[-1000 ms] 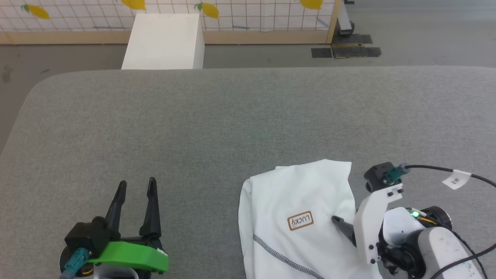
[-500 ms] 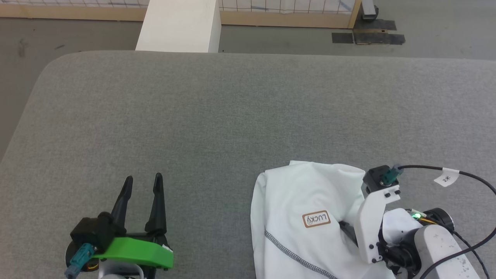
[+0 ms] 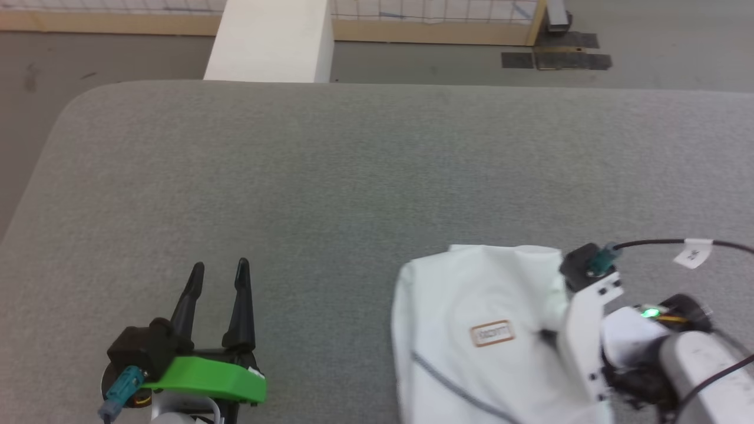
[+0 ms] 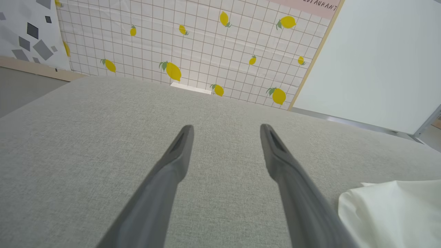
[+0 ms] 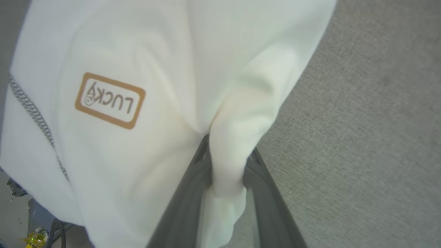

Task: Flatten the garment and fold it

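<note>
Since a second ago our right gripper (image 5: 228, 156) has closed onto a ridge of the garment (image 3: 465, 294), which bunches just ahead of it. Our left gripper (image 3: 217, 272) stands wide and empty, the garment well off to its right. We judge it soft, light and limp, best taken at hems or corners.

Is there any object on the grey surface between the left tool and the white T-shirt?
Nothing visible. Bare grey surface lies between the open left tool and the T-shirt, whose fold the right tool grips.
</note>
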Robot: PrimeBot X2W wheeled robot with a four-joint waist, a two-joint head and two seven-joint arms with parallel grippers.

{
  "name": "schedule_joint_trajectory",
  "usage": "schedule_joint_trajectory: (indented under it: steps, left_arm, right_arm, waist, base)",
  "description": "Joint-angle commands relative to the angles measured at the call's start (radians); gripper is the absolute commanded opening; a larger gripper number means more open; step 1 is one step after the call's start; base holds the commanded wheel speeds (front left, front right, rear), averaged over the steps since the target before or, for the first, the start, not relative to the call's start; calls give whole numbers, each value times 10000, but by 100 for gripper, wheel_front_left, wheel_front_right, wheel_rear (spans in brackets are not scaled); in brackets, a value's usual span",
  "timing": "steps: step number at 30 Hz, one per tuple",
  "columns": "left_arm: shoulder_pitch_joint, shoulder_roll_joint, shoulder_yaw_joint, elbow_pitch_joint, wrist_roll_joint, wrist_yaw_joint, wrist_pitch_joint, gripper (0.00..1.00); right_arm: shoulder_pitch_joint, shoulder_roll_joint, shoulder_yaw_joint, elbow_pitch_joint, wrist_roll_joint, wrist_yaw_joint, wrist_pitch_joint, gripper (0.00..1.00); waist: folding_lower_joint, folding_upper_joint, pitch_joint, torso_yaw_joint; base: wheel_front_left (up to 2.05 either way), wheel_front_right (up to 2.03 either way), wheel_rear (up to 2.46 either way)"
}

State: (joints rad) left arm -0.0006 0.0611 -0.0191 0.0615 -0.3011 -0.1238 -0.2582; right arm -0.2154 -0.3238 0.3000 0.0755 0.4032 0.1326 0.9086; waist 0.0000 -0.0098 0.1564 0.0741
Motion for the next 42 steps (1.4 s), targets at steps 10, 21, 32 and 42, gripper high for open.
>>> schedule_joint_trajectory:
  steps: [10,21,32,42]
  left_arm:
    - [-895,167,30,-581,-32,-68,-36,100]
    - [-1968,871,-119,-1275,239,-31,200,100]
    - [-1727,1446,428,-2593,342,335,624,100]
    - [-1495,1608,565,-2873,261,442,754,100]
  right_arm:
    - [-1342,-3050,-565,-266,541,-19,506,0]
    - [-2718,-4301,-2453,2109,-69,-19,-795,0]
    - [-4226,-4894,-4068,4067,-1261,-19,-2436,0]
    - [-4977,-4604,-4548,4930,-1690,-19,-4210,100]
  waist:
    - [0,96,1826,-2051]
    - [0,96,4183,-2430]
    - [0,96,5201,-2492]
    - [0,96,5020,-2444]
  base:
    - [0,0,0]
    - [0,0,0]
    - [0,0,0]
    - [0,0,0]
